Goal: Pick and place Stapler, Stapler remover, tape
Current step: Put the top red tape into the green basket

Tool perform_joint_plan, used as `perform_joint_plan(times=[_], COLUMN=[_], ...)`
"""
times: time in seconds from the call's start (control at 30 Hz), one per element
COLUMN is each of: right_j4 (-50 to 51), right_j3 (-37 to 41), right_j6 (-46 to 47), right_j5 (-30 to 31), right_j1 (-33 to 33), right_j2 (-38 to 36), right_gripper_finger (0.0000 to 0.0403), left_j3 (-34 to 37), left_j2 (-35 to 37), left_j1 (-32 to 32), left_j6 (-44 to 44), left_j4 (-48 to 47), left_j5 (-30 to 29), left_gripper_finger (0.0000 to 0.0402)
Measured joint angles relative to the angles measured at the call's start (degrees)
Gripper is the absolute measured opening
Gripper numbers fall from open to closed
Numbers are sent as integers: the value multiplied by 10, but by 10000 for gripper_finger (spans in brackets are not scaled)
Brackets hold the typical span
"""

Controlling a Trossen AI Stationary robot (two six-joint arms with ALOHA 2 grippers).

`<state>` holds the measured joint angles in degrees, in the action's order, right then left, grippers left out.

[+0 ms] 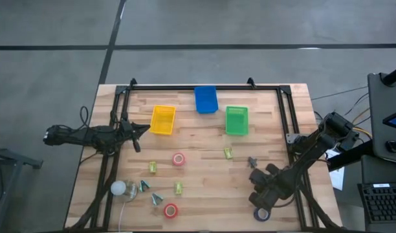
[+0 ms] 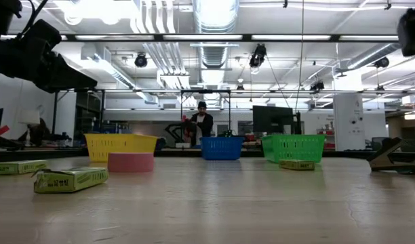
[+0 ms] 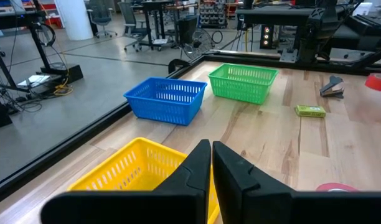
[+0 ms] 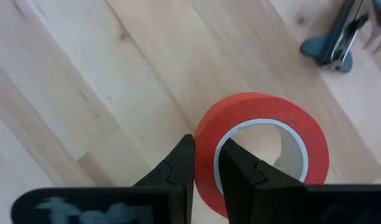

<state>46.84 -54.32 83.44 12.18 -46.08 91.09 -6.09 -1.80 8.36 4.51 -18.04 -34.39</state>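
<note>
My right gripper stands low over the table's near right part, shut on a red tape roll with a pale core; the arm hides that roll in the high view. A blue tape roll lies just nearer. Two more red rolls lie flat mid-table. A dark staple remover lies beside my right gripper and also shows in the right wrist view. My left gripper is shut and empty, hovering by the yellow tray. My right gripper pinches the red roll's wall between its two fingers, one finger inside the ring's hole and the other outside. The fingers come from above, pointing down. Whether the roll rests on the table or hangs clear I cannot tell.
Yellow, blue and green trays stand in a row at the far side. Small yellow-green boxes, two teal pieces and a white ball lie on the near half. A black frame borders the table.
</note>
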Motion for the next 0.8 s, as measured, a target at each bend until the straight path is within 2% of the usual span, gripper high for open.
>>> perform_joint_plan(times=[0.5,0.8], right_j4=[63,70], right_j3=[-83,-116], right_j6=[-156,-298], right_j5=[54,90], right_j1=[62,145], right_j2=[-2,-9], right_gripper_finger=[52,53], left_j3=[0,0], left_j2=[0,0], left_j1=[0,0], left_j6=[0,0], left_j4=[0,0], left_j5=[0,0], left_gripper_finger=[21,21])
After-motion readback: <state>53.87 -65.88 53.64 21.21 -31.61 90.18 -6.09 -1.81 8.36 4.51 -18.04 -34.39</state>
